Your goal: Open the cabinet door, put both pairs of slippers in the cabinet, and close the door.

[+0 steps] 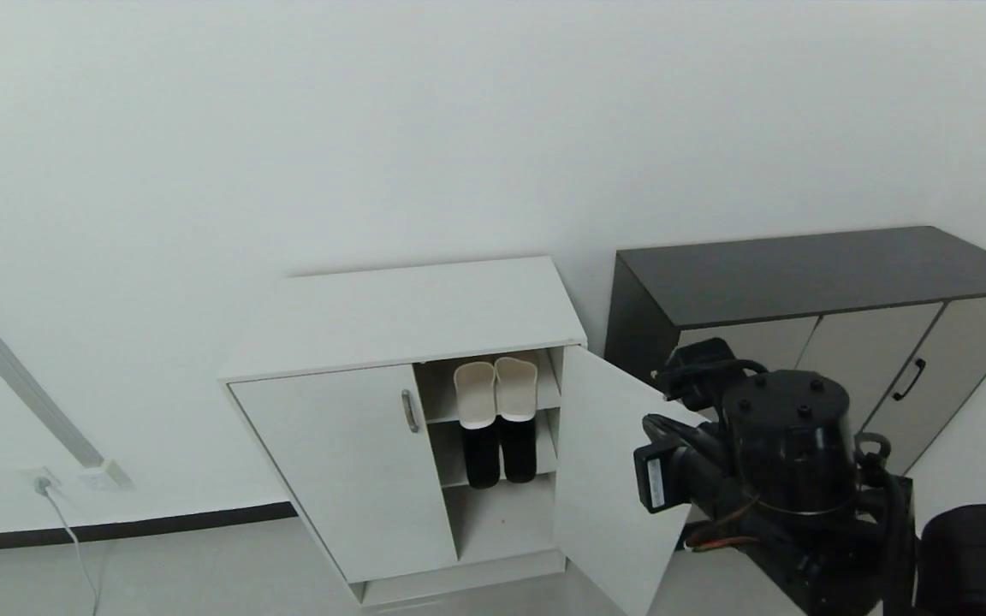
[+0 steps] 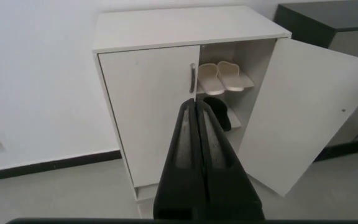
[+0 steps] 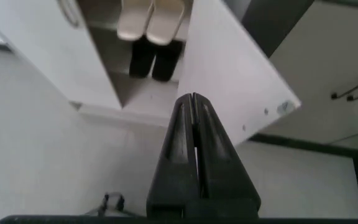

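The white cabinet stands against the wall, its left door closed and its right door swung open. A white pair of slippers lies on the upper shelf. Directly below it, on the middle shelf, is a black pair. My right arm is by the free edge of the open door, in front of its inner face. The right gripper is shut and empty, its tip near the door's lower edge. My left gripper is shut and empty, held back from the cabinet front in line with the handle.
A dark-topped cabinet with grey doors stands to the right of the white one. A wall socket with a cable sits low on the wall at the left. Grey floor lies in front of the cabinet.
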